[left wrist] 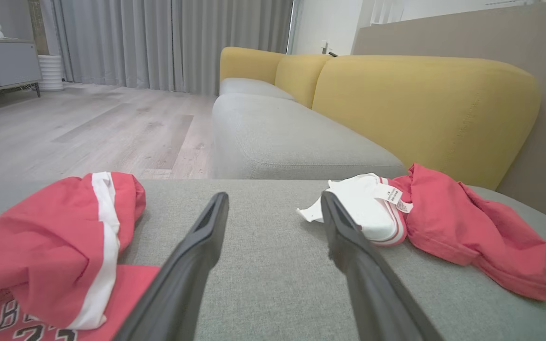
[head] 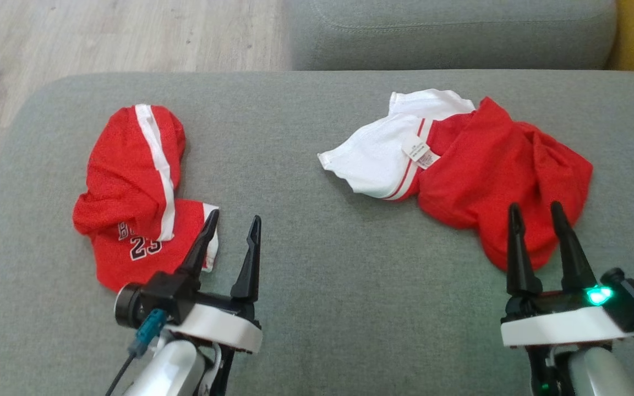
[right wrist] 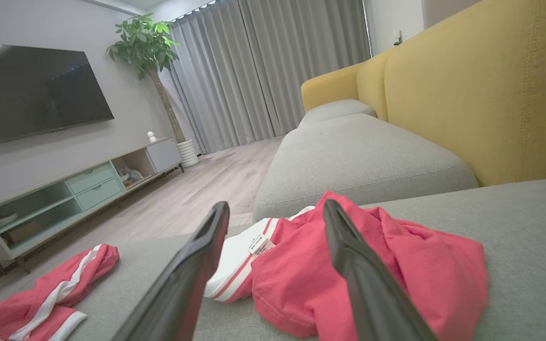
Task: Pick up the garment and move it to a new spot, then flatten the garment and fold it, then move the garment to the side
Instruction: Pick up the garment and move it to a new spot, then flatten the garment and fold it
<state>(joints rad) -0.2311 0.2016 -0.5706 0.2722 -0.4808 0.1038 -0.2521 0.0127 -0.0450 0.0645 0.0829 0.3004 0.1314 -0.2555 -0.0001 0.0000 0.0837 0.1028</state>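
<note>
Open cushion (head: 317,264) between shorts (head: 124,181) and shirt (head: 493,165)

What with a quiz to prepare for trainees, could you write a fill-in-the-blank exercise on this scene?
The garment with the white stripe bears the number ____.
The garment with the label lies on the robot's ____ side.
The left end effector and the right end effector both stand ____.
Missing words: 23; right; open.

both arms low, left hand (head: 231,223) and right hand (head: 537,212) with fingers spread wide (empty), pointing forward.
</note>
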